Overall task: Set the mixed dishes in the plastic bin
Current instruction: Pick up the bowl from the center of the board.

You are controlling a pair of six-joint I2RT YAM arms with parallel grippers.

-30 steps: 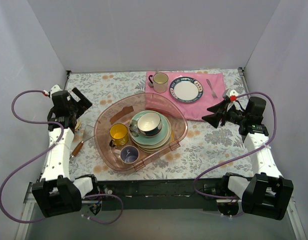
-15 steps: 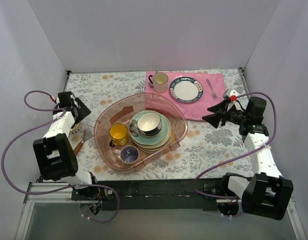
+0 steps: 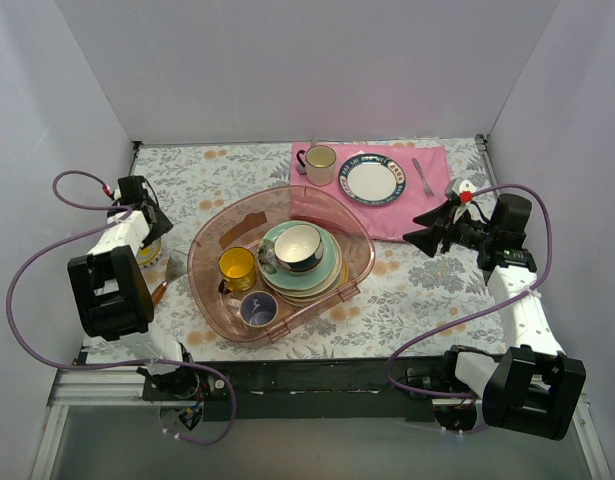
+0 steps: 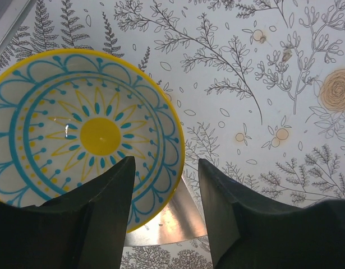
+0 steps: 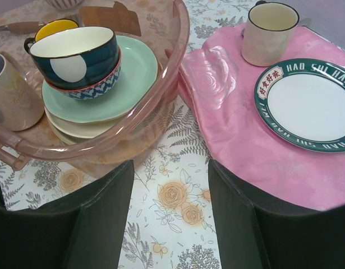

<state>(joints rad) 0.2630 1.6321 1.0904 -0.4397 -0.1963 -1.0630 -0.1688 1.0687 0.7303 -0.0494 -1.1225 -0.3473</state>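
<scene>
Yellow-rimmed bowl (image 4: 99, 134) has its edge between the parted left fingers (image 4: 99, 224).

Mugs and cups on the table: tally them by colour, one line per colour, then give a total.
Yellow mug: 1
Grey mug: 1
Dark-blue cup: 1
Cream mug: 1
Total: 4
</scene>
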